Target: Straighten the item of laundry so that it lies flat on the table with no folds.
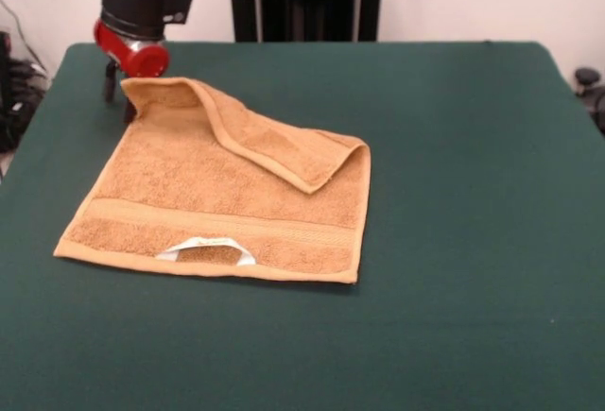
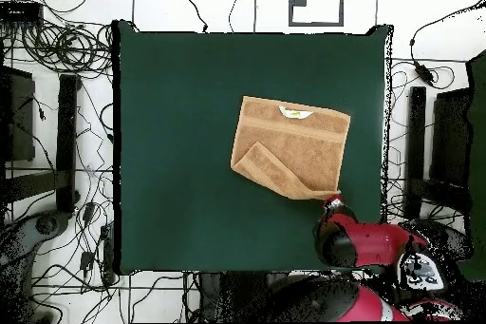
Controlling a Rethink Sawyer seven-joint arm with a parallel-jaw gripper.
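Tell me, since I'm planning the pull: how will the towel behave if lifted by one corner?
Probably floppy: the towel already drapes over itself in a soft fold. It looks light, so it should lift easily. Its terry pile may cling to the table felt, so it might drag rather than slide.

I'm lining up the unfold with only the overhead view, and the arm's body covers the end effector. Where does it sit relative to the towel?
Observer: In the front view, the end effector is low, close to the table, right beside the towel's folded-over corner. It does not grip the cloth.
Operator: Does the folded flap lie flat?
Observer: No. The flap humps up near that corner and lies flatter toward its other end.
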